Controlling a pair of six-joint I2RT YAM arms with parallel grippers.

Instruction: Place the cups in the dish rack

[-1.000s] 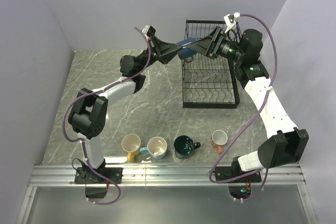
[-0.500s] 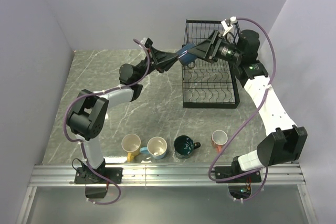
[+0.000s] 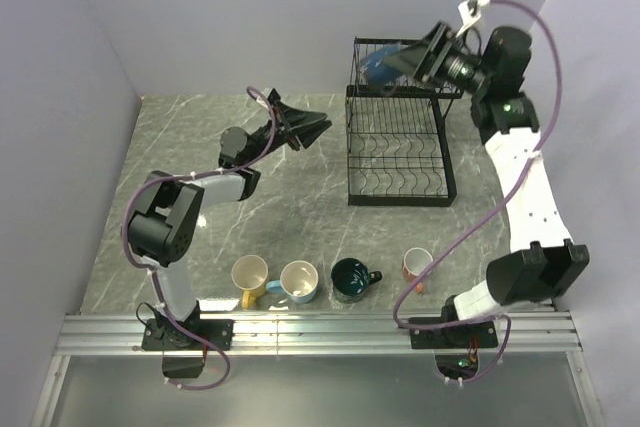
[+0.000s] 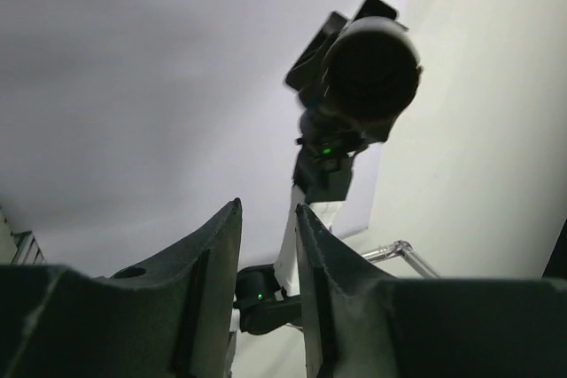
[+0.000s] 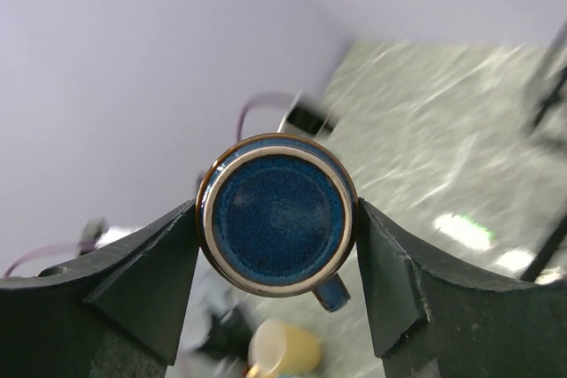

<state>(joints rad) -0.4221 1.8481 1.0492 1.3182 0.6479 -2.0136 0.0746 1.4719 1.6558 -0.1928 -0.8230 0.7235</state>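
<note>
free: table between dish rack and cups | blocking: cups, near edge

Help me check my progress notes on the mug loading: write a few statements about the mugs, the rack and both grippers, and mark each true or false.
1. The right gripper clamps the dark navy mug. True.
2. The left gripper holds a mug. False: its fingers are parted with nothing between them.
3. The yellow mug, light blue mug, dark teal mug and orange-pink mug stand in a row near the table's near edge. True.
4. The dark navy mug sits in the lower tray of the dish rack. False: it is gripped, raised by the upper basket.
</note>
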